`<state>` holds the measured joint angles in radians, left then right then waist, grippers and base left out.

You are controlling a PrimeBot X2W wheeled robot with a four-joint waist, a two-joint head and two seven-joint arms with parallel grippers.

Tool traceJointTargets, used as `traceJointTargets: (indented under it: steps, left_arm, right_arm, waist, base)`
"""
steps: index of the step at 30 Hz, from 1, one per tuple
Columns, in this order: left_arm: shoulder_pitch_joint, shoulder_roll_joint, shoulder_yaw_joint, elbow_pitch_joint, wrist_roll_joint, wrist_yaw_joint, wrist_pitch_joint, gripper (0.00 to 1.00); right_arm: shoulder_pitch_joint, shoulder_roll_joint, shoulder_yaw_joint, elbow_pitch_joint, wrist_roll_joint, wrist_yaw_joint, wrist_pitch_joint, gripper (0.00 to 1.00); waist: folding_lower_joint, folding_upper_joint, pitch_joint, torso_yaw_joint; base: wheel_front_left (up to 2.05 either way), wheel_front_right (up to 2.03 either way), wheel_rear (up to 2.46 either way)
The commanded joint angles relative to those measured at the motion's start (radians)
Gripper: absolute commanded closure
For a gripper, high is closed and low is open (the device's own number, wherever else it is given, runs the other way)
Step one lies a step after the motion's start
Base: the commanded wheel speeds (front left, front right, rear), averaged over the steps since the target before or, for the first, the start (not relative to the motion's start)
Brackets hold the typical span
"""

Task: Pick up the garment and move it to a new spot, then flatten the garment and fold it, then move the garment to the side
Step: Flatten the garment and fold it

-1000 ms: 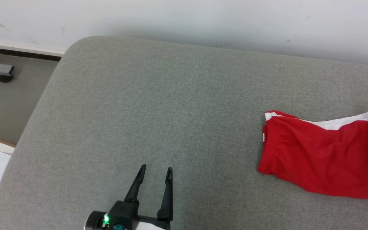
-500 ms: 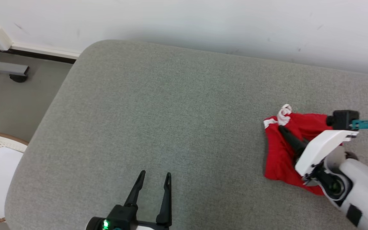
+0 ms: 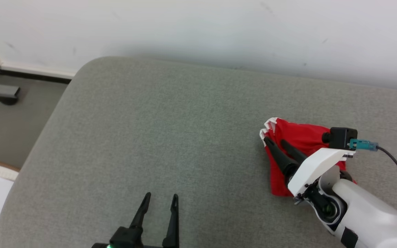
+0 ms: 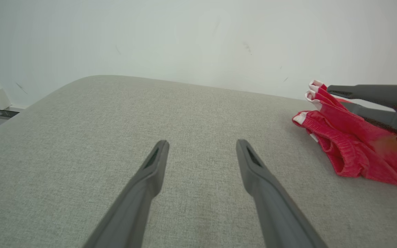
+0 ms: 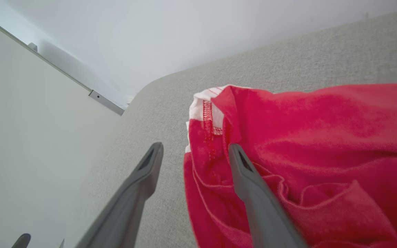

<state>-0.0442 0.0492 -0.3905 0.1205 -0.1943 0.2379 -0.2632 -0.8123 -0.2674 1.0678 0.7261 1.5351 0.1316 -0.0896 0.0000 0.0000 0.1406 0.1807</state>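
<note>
Finds the red garment (image 3: 303,137) crumpled on the right side of the grey cushion (image 3: 167,120). Has the right gripper (image 3: 273,140) at its white-trimmed corner, fingers spread, one on the cloth, one beside it. Holds the left gripper (image 3: 161,195) well apart, fingers spread too, over the cushion.

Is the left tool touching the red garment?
No, in the head view the left tool sits over bare cushion, well apart from the garment off to its right.
</note>
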Motion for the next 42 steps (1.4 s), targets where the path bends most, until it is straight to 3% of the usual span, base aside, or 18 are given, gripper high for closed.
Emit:
traceJointTargets:
  steps: [1,5,12,17,24,29,33,40,42]
  left_arm:
    - [0.018,0.004,0.008,0.004,0.008,0.000,-0.001,0.00]
    - [0.045,0.005,0.042,0.014,0.010,-0.014,-0.001,0.00]
    - [0.100,0.015,0.103,-0.006,0.026,-0.032,-0.001,0.00]
    - [0.149,0.015,0.140,-0.026,0.041,-0.042,-0.001,0.00]
    - [0.201,0.013,0.178,-0.057,0.058,-0.061,-0.001,0.00]
    - [0.218,0.009,0.195,-0.071,0.065,-0.071,-0.001,0.00]
    - [0.211,0.007,0.199,-0.076,0.073,-0.080,-0.001,0.00]
    - [0.196,0.005,0.200,-0.078,0.089,-0.094,-0.001,0.00]
    - [0.193,0.005,0.199,-0.077,0.094,-0.097,-0.001,0.00]
  right_arm:
    - [0.019,0.002,-0.002,-0.013,0.008,-0.002,-0.007,0.00]
    - [0.064,-0.029,-0.016,-0.113,0.003,-0.002,-0.049,0.00]
    - [0.153,-0.207,-0.042,-0.277,-0.189,-0.002,-0.162,0.00]
    - [0.268,-0.314,-0.238,-0.300,-0.409,-0.002,-0.175,0.00]
    - [0.535,-0.285,-0.640,-0.342,-0.695,-0.002,-0.174,0.00]
    - [0.675,-0.225,-0.817,-0.381,-0.829,-0.002,-0.174,0.00]
    - [0.716,-0.187,-0.875,-0.402,-0.890,-0.002,-0.174,0.00]
    - [0.671,-0.190,-0.862,-0.428,-0.947,-0.002,-0.173,0.00]
    - [0.645,-0.197,-0.842,-0.425,-0.956,-0.002,-0.168,0.25]
  waist:
    - [0.0000,0.0000,-0.021,-0.020]
    - [0.0000,0.0000,-0.068,-0.061]
    - [0.0000,0.0000,-0.119,-0.138]
    - [0.0000,0.0000,-0.149,-0.181]
    - [0.0000,0.0000,-0.164,-0.205]
    - [0.0000,0.0000,-0.168,-0.207]
    - [0.0000,0.0000,-0.164,-0.199]
    - [0.0000,0.0000,-0.145,-0.161]
    - [0.0000,0.0000,-0.138,-0.146]
  base:
    - [0.00,0.00,0.00]
    - [0.00,0.00,0.00]
    - [0.00,0.00,0.00]
    - [0.00,0.00,0.00]
    - [0.00,0.00,0.00]
    - [0.00,0.00,0.00]
    - [0.00,0.00,0.00]
    - [0.00,0.00,0.00]
    - [0.00,0.00,0.00]
